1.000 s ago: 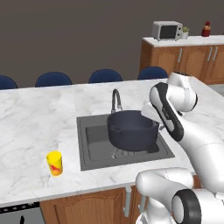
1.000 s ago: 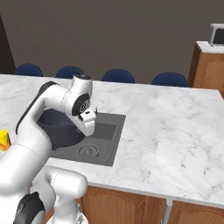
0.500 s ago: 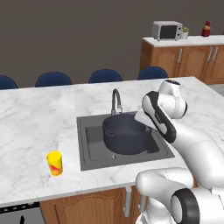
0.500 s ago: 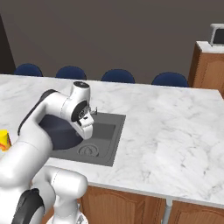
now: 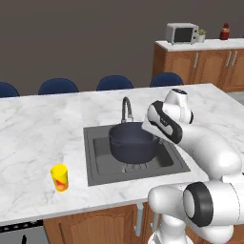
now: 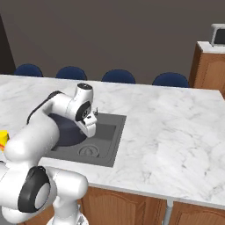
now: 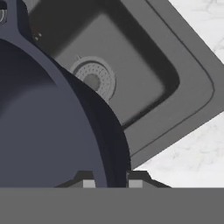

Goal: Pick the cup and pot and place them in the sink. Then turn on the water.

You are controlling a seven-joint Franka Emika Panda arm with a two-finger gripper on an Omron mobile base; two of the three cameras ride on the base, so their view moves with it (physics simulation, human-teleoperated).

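Observation:
The dark navy pot (image 5: 132,143) sits low over the sink (image 5: 95,177), tilted slightly, with the drain (image 7: 93,79) showing beside it. My gripper (image 5: 151,132) is shut on the pot's right rim; in the hand view its tips (image 7: 111,183) straddle the pot (image 7: 43,131) wall. From the right base view the gripper (image 6: 89,128) hangs at the basin's middle, the pot (image 6: 66,130) partly behind my arm. The yellow cup (image 5: 59,177) stands upright on the counter left of the sink, also seen at the left edge as cup (image 6: 2,139). No water runs from the faucet (image 5: 126,109).
White marble counter (image 5: 38,138) surrounds the sink (image 6: 110,145). Blue chair backs (image 5: 114,83) line the far side. A wooden cabinet with a microwave (image 5: 182,33) stands at the back right.
My arm has carried the pot leftward across the basin, from its right side toward the middle under the faucet. The cup has stayed put.

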